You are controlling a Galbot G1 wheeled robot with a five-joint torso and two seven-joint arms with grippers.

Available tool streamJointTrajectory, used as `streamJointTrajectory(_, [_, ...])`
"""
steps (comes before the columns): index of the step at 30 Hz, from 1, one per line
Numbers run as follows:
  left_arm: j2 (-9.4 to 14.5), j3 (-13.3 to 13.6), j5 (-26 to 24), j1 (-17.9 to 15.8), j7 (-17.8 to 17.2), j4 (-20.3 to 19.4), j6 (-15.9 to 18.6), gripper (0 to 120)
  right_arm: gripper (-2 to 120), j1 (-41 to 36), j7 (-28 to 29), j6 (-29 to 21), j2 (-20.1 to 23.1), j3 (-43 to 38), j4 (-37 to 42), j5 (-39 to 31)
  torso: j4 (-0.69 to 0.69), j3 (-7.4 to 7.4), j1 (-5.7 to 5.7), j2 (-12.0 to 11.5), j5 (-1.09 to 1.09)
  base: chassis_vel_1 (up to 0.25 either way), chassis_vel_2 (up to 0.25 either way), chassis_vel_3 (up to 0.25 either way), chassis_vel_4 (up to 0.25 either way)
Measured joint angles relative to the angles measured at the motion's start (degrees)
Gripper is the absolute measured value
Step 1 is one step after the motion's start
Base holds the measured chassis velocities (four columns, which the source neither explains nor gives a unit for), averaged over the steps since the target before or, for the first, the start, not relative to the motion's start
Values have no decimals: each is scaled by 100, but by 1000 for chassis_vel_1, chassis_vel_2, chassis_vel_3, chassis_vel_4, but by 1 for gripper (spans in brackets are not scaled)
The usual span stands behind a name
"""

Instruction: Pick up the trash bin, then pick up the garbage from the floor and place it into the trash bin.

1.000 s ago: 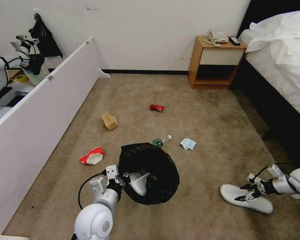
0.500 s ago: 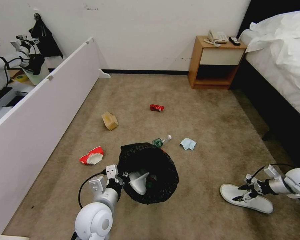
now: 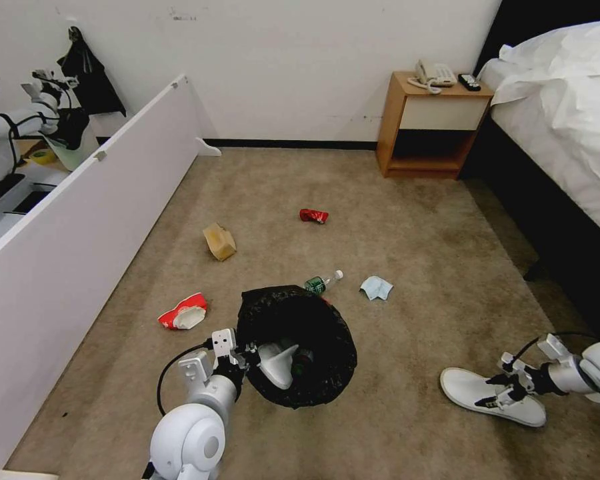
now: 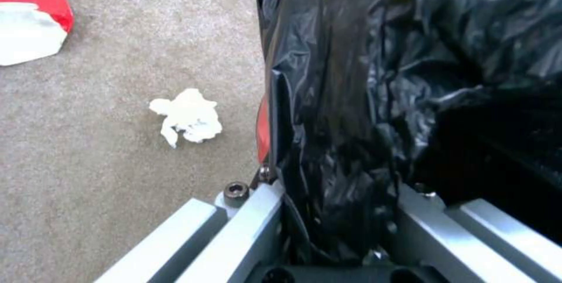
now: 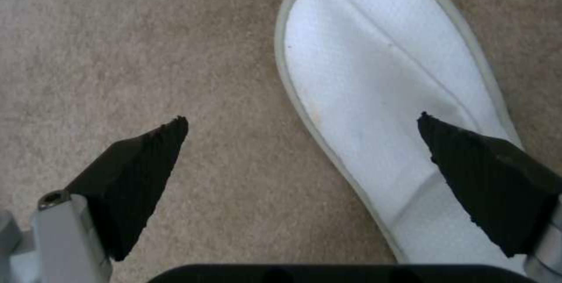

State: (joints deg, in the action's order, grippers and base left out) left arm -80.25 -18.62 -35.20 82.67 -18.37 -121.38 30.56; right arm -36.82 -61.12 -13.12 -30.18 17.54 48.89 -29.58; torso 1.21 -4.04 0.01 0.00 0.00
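Beige carpet (image 3: pixel 413 233) covers the room, with a white wall behind, a wooden nightstand (image 3: pixel 432 127) in the far corner beside a bed (image 3: pixel 567 113), and a white partition (image 3: pixel 80 220) along my left.

Head view: my left gripper (image 3: pixel 247 357) grips the near left rim of the trash bin (image 3: pixel 299 347), whose black liner holds a white slipper (image 3: pixel 277 365) and a bottle. On the carpet lie a red can (image 3: pixel 313 215), a tan paper bag (image 3: pixel 219 241), a red-white paper cup (image 3: pixel 183 312) near the partition, a green-labelled bottle (image 3: pixel 323 283) just beyond the bin's far rim, and a light blue cloth (image 3: pixel 376 288). My right gripper (image 3: pixel 502 393) hangs over a second slipper (image 3: pixel 492 396) lying flat near the bed's side.

Left wrist view: my jaws are closed on the bin's rim and bag (image 4: pixel 340 134), a sliver of red body showing. A white tissue (image 4: pixel 187 117) lies on the carpet beside the bin; the cup (image 4: pixel 29 24) is farther off.

Right wrist view: my fingers (image 5: pixel 140 173) are spread wide and hold nothing. One finger is over bare carpet, the other over the slipper (image 5: pixel 386 81); I cannot tell if it touches.
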Motion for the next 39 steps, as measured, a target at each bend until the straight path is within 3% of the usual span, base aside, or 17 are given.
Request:
streamJointTrajectory(18, [22,-18,-2,33,-3,-24,0,0,100,126,0,33,-137,-30,-371,44,0,0,0,0,0,0,0,0,0])
streamJointTrajectory(39, [-5,-17,14,27,7,-21,-18,0,100,150,-43,125,23,-148,-418,119,0,0,0,0,0,0,0,0,0])
